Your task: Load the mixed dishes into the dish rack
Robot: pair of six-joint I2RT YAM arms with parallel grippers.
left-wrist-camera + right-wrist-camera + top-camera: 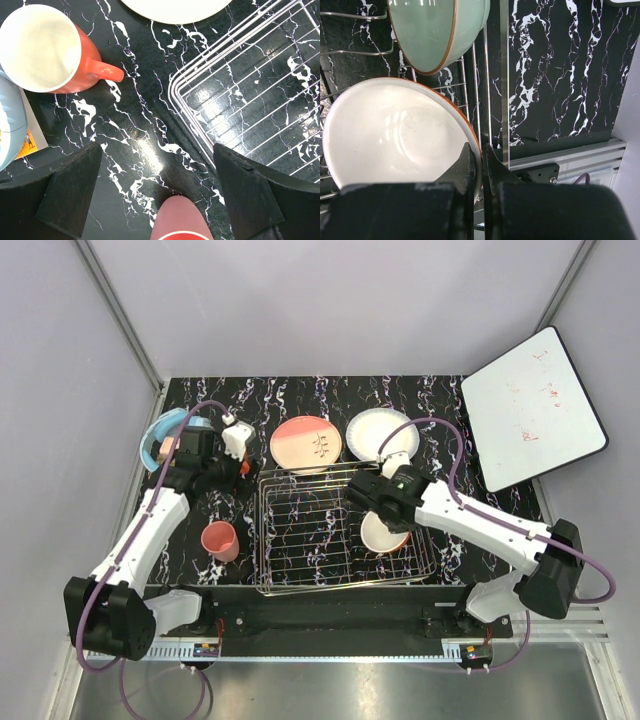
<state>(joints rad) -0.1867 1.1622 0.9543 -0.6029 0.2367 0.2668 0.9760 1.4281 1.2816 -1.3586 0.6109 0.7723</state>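
Nearest you, the pink cup (220,539) stands on the counter (440,410) just left of the dish rack (300,550).

Your right arm comes in from the near right corner. Its forearm slants left over the rack's right half and the wrist is bent down. Its tool (477,150) is pinched tight on the rim of the white-and-orange bowl (395,140), with one finger inside the rim and one outside. The bowl is over the rack's near right part, though you cannot tell whether it rests on the wires. The pale green bowl (435,30) sits tilted in the rack just beside it.

Farther off, your left arm stretches from the near left corner up the left side. Its tool (155,155) points down with the fingers spread wide and nothing between them. It hangs over bare counter between the orange-red mug (45,47) and the rack's far left corner. The mug stands upright.

Beyond the rack, the salmon-pink plate (307,443) and the white plate (380,432) lie flat side by side. The blue tub (158,435) is at the far left and the white board (532,408) at the far right.
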